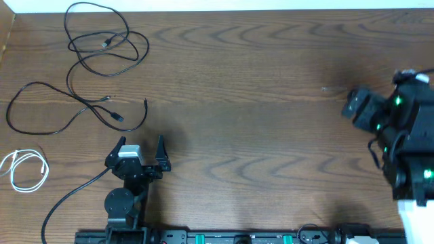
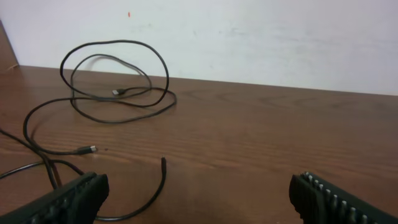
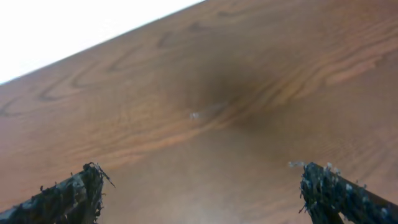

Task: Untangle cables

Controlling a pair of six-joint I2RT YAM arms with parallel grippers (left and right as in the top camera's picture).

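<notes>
Two long black cables lie at the table's left. One is looped at the back left (image 1: 102, 41) and shows in the left wrist view (image 2: 115, 78). The other (image 1: 61, 112) spreads in front of it, its plug end (image 1: 145, 103) near my left gripper; it also shows in the left wrist view (image 2: 158, 186). A short white cable (image 1: 26, 169) is coiled at the left edge, apart from the black ones. My left gripper (image 1: 141, 146) is open and empty, just in front of the black cables. My right gripper (image 1: 352, 105) is open and empty over bare wood at the right.
A thick black cable (image 1: 68, 196) runs from the left gripper's wrist across the front left. The right arm's body (image 1: 407, 135) fills the right edge. A white wall (image 2: 249, 37) stands behind the wooden table (image 1: 258, 102).
</notes>
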